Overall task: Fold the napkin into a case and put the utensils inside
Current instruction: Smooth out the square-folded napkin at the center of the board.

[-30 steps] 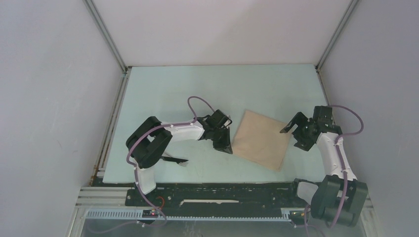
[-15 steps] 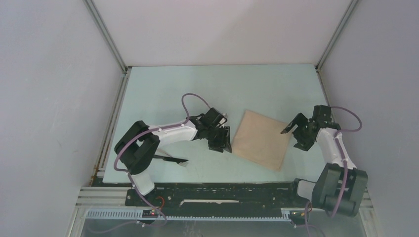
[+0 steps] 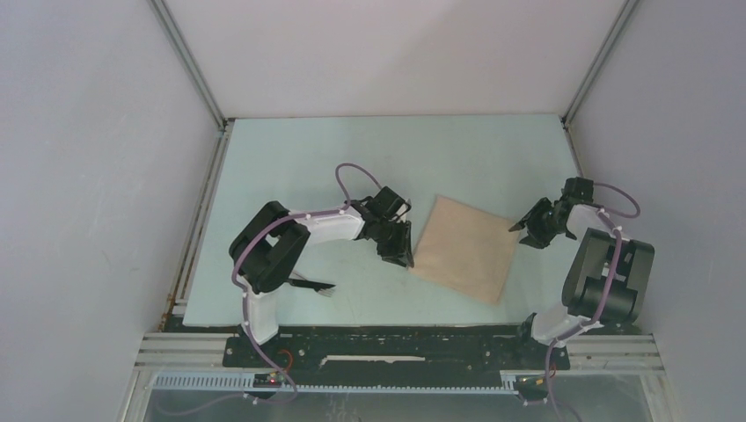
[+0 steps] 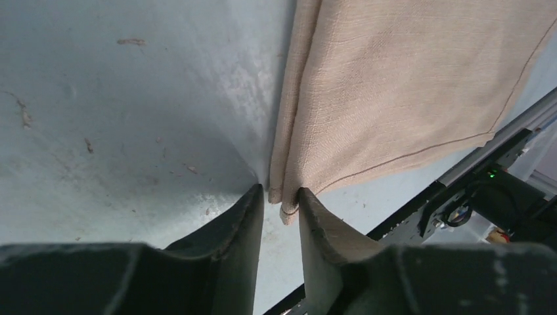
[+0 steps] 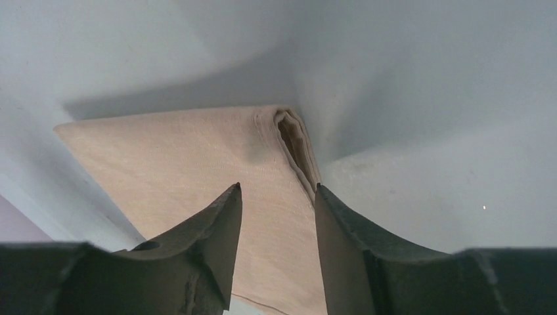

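Walls (image 3: 396, 53) of plain grey-white stood on three sides, with bare metal rails (image 3: 187, 60) running up the far corners. Below them the desk (image 3: 352, 158) lay pale blue-green, scuffed and speckled in the close view from my left wrist, and a black strip (image 3: 378, 338) ran along its near edge beside my bases.

On the right half of the desk the napkin (image 3: 462, 248) lay folded into a flat tan square, turned at a slant. The utensils (image 3: 315, 286) were well apart from it on the near left, dark and slim, partly under my left arm.

My left claw (image 4: 281, 194) was low at the napkin's left corner. Its fingers stood only a narrow gap apart, and the folded edge sat in that gap, touching both tips; whether the cloth was truly pinched, I could not tell.

My right claw (image 5: 278, 190) was at the opposite corner, where the layers gaped a little. Its fingers stood plainly apart and held nothing.
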Available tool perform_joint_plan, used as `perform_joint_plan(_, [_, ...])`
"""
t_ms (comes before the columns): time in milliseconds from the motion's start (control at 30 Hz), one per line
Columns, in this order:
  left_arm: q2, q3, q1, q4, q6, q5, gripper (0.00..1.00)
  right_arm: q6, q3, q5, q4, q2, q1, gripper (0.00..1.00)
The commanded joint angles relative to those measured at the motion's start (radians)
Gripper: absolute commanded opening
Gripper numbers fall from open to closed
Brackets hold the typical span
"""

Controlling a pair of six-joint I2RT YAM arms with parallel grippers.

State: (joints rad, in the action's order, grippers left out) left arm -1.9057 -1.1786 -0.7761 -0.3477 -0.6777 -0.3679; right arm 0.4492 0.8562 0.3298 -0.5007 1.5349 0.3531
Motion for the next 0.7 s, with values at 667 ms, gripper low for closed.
perform_joint_plan(667, [-0.045,0.137,0.032,0.186,-0.092,-0.041,0.14,-0.115,0.278,-0.054,0.066,0.279,-0.134,0.30])
